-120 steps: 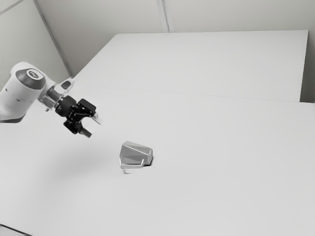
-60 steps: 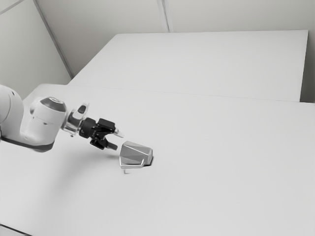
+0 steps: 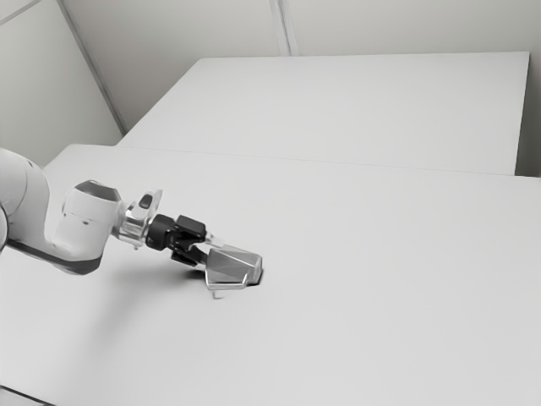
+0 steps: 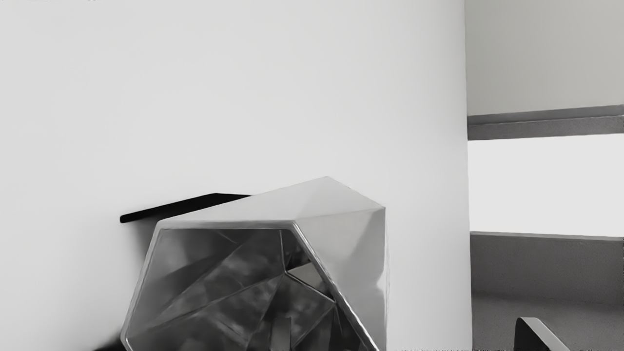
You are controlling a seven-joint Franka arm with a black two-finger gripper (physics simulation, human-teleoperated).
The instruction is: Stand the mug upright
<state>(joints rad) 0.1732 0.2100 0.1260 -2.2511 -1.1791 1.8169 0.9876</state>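
Mug (image 3: 234, 266) lies on its side, mouth facing your jaws (image 3: 211, 253) | jaws stand wide, holding nothing | grip and righting are left to you

I count one mug (image 3: 233, 266), with one open mouth (image 4: 219, 282) showing in my wrist view. I have one arm (image 3: 91, 222) here, bearing one gripper (image 3: 206, 253), and on it two fingers (image 3: 199, 267), standing apart. In the exterior view I count two broad white surfaces, one near (image 3: 380, 338) and one far (image 3: 363, 110), plus one pale strip (image 3: 285, 27) on the back wall (image 3: 406, 25) and one dark line (image 3: 25, 396) at a corner. My wrist view gives me one black bar (image 4: 195, 206) beside the mug and one bright white panel (image 4: 546, 185).
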